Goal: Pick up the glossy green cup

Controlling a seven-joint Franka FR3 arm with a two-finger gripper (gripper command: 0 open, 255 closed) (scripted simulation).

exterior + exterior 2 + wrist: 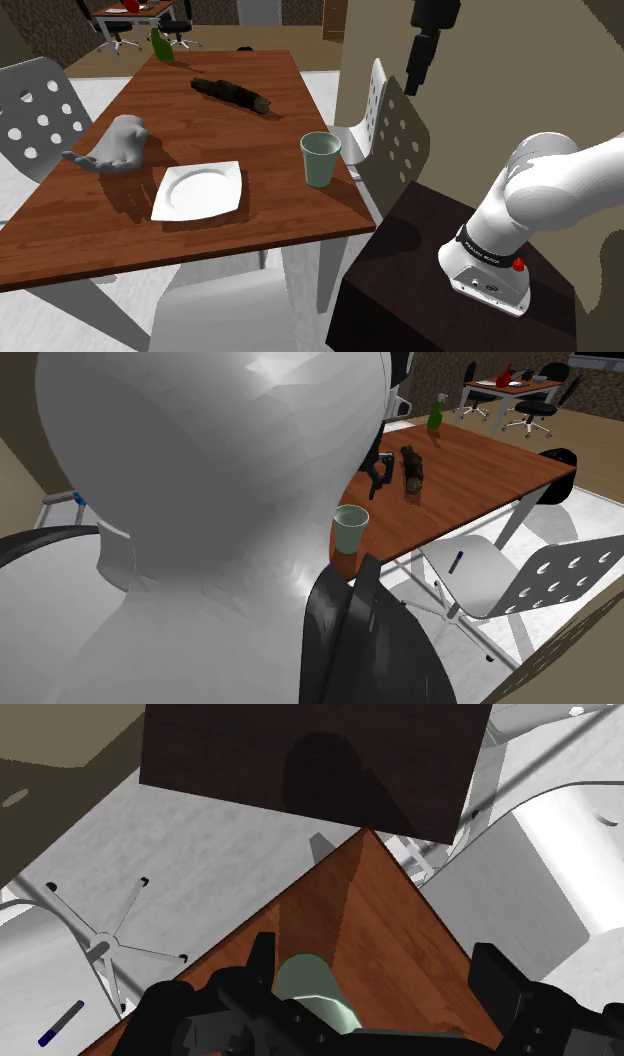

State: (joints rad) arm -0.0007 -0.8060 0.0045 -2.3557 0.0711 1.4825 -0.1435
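A reddish-brown wooden table (pixel 90 215) stands on a pale floor, with a holed grey chair (pixel 35 110) beside it. The green cup (pixel 320 158) stands upright near the table's corner, on the side towards the dark stand (pixel 400 270). In the shoulder view, a square white plate (pixel 198 190) lies at the cup's nine o'clock, and a dark log-shaped thing (pixel 232 93) lies at eleven. The gripper (pixel 415 75) hangs in the air at the cup's one o'clock, well apart from it. In the wrist view its fingers (pixel 262 956) are spread wide and grasp nothing, and the cup shows between them, untouched.
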